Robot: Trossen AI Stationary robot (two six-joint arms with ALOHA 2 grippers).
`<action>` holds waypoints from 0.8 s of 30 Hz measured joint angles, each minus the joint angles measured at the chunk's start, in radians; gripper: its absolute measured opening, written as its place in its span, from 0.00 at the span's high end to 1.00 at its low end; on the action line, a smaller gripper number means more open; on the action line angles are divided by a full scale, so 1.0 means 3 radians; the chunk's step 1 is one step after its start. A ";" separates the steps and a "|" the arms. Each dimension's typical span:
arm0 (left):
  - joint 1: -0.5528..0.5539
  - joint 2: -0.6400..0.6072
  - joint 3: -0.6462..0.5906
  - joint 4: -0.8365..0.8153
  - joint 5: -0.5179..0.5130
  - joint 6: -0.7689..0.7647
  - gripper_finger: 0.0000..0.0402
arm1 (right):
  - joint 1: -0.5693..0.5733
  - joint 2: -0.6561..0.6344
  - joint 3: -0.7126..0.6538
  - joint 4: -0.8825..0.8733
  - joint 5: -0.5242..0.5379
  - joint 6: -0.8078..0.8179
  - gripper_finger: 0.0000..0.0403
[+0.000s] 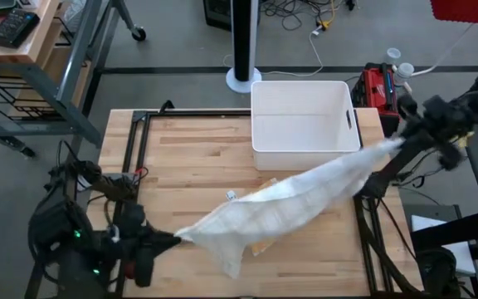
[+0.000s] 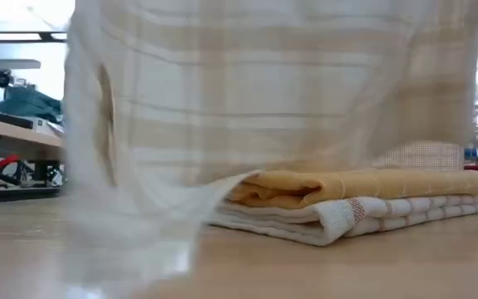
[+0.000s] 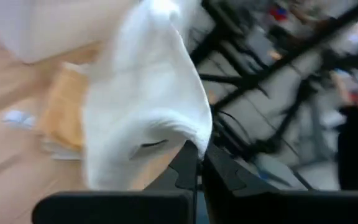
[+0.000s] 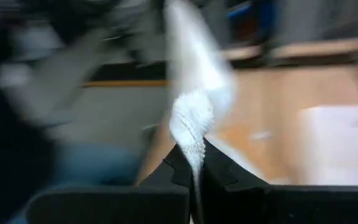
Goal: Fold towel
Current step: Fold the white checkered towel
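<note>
A white towel with faint tan checks (image 1: 289, 203) hangs in the air, stretched slantwise between my two grippers. My left gripper (image 1: 175, 240) is shut on its near-left end, close to the table's near edge. My right gripper (image 1: 398, 143) is shut on its far-right end, past the table's right edge beside the bin. In the low view the towel (image 2: 264, 91) hangs like a curtain, its lower edge sagging to the tabletop. Behind and under it a yellow folded towel lies on a white folded one (image 2: 363, 203). My left gripper pinches a corner of the towel (image 3: 194, 140) between its two fingers, coming level from the table's left. The cloth bunches at the fingers and spreads away, lifted, toward the other arm. My right gripper pinches a gathered corner of the towel (image 4: 191, 134) between its two fingers, coming from the table's right. The cloth runs off from the fingers in a narrow bunched strip.
A white plastic bin (image 1: 305, 116) stands at the table's far edge, right of centre. A small white tag (image 1: 231, 196) lies on the wood near the towel. Black frame rails run along the table's left (image 1: 135, 158) and right (image 1: 368, 224) sides. Bare wood shows at far left.
</note>
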 joint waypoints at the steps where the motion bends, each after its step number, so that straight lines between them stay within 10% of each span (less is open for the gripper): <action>1: -0.0004 -0.0062 -0.0050 0.0182 0.0065 0.0156 1.00 | 0.0001 -0.0006 0.0022 0.0005 -0.0233 0.0132 1.00; 9: -0.0004 -0.0198 -0.0008 0.0438 0.1440 0.0586 1.00 | 0.0000 -0.0078 -0.0170 0.0000 -0.1100 0.0974 1.00; 16: 0.0004 -0.0174 -0.0017 -0.0212 0.2664 -0.1114 1.00 | 0.0000 -0.0052 -0.0450 0.0024 -0.1408 0.1643 1.00; 24: -0.0027 0.0003 -0.0030 0.0120 0.2470 -0.0743 1.00 | 0.0000 -0.0047 -0.0881 -0.0004 -0.1752 0.1888 1.00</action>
